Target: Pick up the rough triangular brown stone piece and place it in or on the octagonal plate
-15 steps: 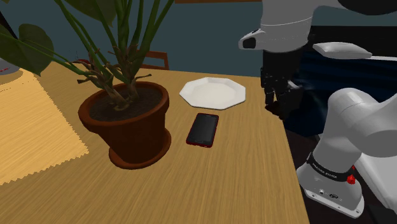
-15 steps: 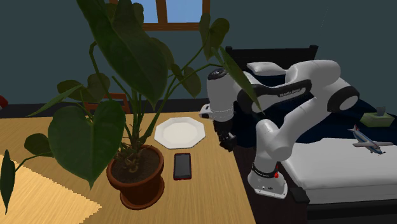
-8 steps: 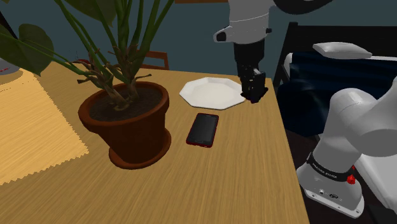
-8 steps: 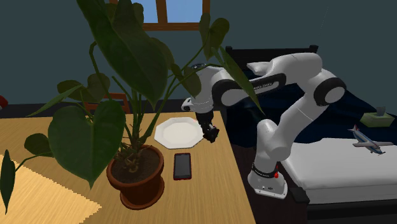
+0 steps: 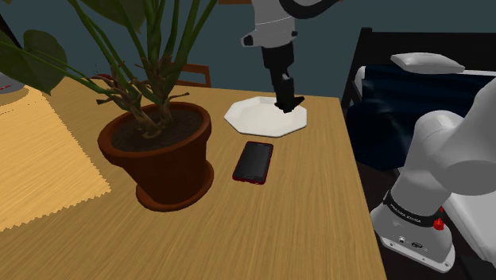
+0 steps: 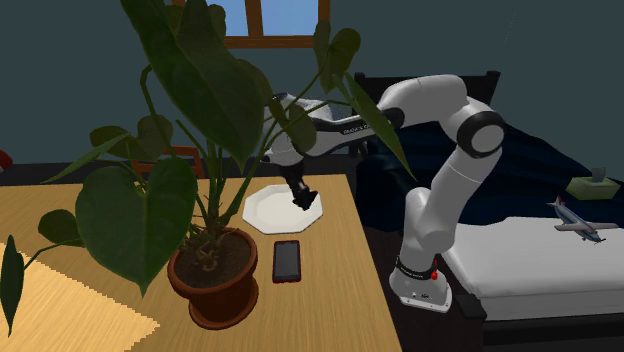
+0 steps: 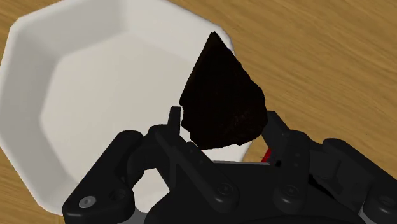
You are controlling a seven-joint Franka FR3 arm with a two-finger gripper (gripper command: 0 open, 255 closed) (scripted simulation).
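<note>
The stone piece (image 7: 219,95) clasped in the black, slightly shiny pincer (image 7: 222,124) looks very dark brown, matt and rough, with uneven broken faces. Right under the pincer, the octagonal plate (image 7: 83,89) is plain white, smooth and matt, and the table (image 7: 331,57) around it shows light wood with fine grain lines. Farther from the pincer, the phone (image 5: 253,161) has a glossy black face and the pot (image 5: 163,163) a smooth reddish-brown surface.
</note>
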